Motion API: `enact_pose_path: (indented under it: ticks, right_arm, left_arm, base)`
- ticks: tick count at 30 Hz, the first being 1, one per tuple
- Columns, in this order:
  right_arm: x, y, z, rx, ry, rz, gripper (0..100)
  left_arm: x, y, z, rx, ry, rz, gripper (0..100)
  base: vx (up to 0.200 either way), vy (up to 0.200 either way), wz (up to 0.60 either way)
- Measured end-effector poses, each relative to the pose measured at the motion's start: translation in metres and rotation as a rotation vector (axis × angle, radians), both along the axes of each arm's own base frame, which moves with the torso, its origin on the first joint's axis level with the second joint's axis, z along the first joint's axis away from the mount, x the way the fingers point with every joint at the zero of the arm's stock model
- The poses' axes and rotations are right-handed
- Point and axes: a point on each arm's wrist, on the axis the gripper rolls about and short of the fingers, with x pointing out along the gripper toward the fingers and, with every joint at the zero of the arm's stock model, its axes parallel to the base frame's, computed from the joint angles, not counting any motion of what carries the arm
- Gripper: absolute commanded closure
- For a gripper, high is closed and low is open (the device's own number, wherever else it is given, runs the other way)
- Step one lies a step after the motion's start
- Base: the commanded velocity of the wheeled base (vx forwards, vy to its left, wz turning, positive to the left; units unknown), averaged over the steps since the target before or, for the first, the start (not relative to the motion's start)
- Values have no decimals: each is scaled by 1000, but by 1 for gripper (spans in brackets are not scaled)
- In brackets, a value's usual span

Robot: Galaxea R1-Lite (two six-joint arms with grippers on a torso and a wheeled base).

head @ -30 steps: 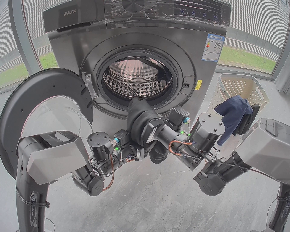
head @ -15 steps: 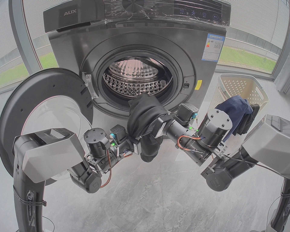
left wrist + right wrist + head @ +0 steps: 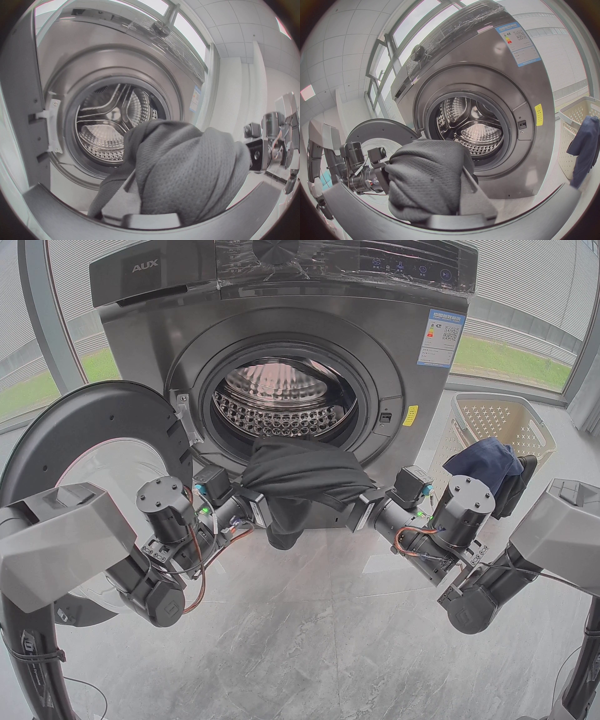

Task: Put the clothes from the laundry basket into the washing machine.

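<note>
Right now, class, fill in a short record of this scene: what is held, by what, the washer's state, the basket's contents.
Held: black garment, spread between left gripper and right gripper
Place: in front of the drum's mouth, not yet inside
Door: swung open
Drum: no clothes visible
Laundry basket: navy garment draped over its rim

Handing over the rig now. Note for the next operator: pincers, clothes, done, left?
Left pincer and right pincer: each shut on the black mesh-knit garment, spread between them before the lower lip of the open drum of the grey front-loading washing machine.
Round dark door open, on the robot's left.
Done: that garment is out of the beige perforated laundry basket, not yet in the drum.
Left: push it in, release; then the navy cloth draped over the basket's rim and the darker piece beside it.
</note>
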Motion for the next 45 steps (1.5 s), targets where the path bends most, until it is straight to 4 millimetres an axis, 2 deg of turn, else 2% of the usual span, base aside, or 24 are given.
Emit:
enact_pose_path:
  ticks: [8,11,17,21,32,45]
  right_arm:
    - [-14,3,-8,-35,27,37,0]
    - [-31,-1,-20,-96,65,88,0]
    - [-75,-26,-38,-222,148,197,0]
    - [-89,-38,-41,-255,170,218,0]
    - [-80,-70,-47,-270,216,112,0]
    - [-76,-73,-47,-265,216,95,0]
  left_arm:
    - [-20,10,14,-11,7,1,100]
    - [-31,15,16,-10,26,-3,100]
    - [-63,31,19,-23,90,-14,100]
    - [-79,35,18,-18,120,-24,100]
    - [-102,35,12,4,163,-56,100]
    - [-109,28,8,24,178,-89,100]
  base:
    - [0,0,0]
    - [0,0,0]
    - [0,0,0]
    - [0,0,0]
    - [0,0,0]
    - [169,0,0]
